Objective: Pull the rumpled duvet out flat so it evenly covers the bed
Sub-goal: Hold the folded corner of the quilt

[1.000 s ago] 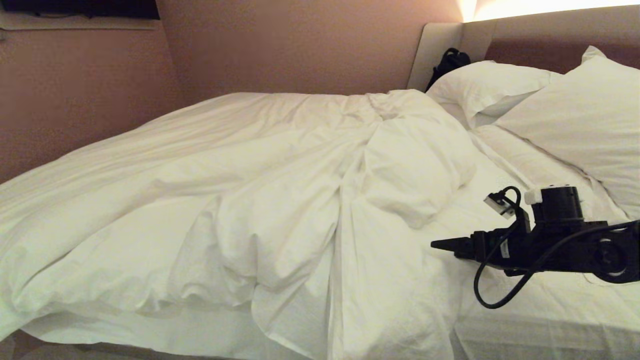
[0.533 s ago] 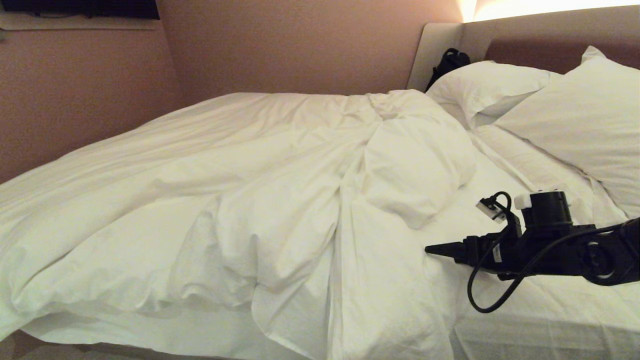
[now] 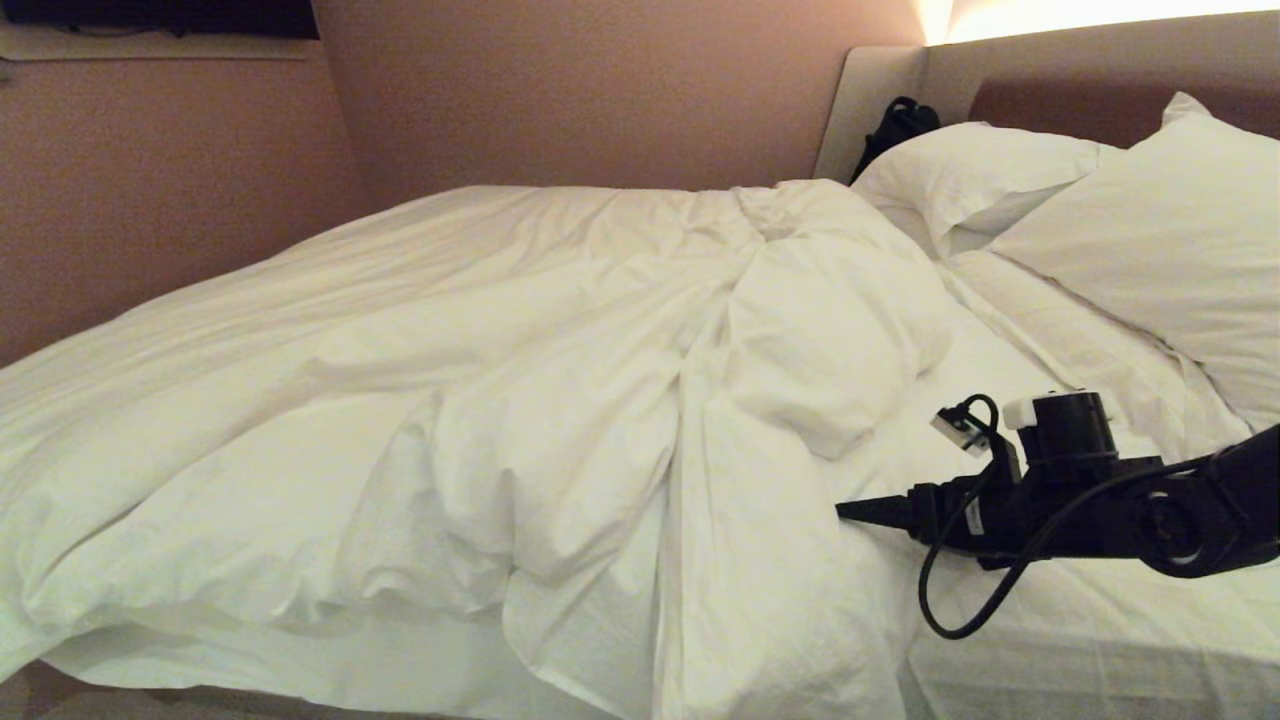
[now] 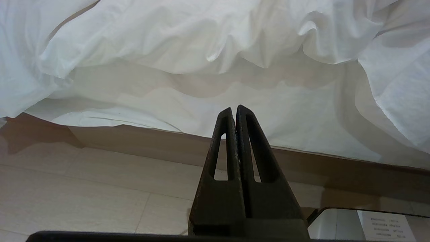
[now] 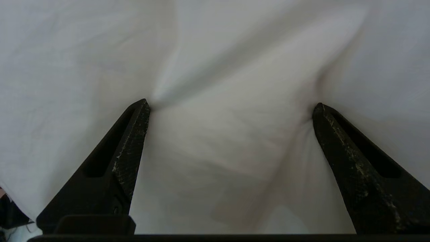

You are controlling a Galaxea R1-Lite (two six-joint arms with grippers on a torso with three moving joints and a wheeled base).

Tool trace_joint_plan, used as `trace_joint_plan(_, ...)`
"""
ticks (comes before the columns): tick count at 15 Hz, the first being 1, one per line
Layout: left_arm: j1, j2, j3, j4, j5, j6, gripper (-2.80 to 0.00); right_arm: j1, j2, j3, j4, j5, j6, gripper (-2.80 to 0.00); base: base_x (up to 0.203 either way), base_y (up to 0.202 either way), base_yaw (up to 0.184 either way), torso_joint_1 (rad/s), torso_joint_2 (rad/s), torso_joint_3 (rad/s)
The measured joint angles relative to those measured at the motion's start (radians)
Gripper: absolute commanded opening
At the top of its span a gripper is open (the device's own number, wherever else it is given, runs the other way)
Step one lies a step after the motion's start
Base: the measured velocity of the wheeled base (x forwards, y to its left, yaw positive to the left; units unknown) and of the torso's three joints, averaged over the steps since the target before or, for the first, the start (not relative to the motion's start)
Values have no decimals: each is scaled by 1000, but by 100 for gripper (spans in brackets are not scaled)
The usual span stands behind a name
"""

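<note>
White duvet (image 3: 560, 400) bunched, right claw (image 3: 845, 510) spread against its edge

White duvet (image 3: 520, 400) lies rumpled, bunched across the bed (image 3: 1080, 620).

Warm, dim room light; a bright strip glows above the headboard (image 3: 1100, 60) at the head view's upper right, blown out to glare. The duvet (image 3: 520, 400) folds cast soft shadows. In the right wrist view the white cloth looks soft, perhaps slightly blurred. The left wrist view is sharper, with cooler light.
</note>
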Motion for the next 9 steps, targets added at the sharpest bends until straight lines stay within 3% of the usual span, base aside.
trace_joint_plan(9,0,0,0,0,0,0,-280,84,-11,34,2,0,7,0,0,0,0,0,0,0)
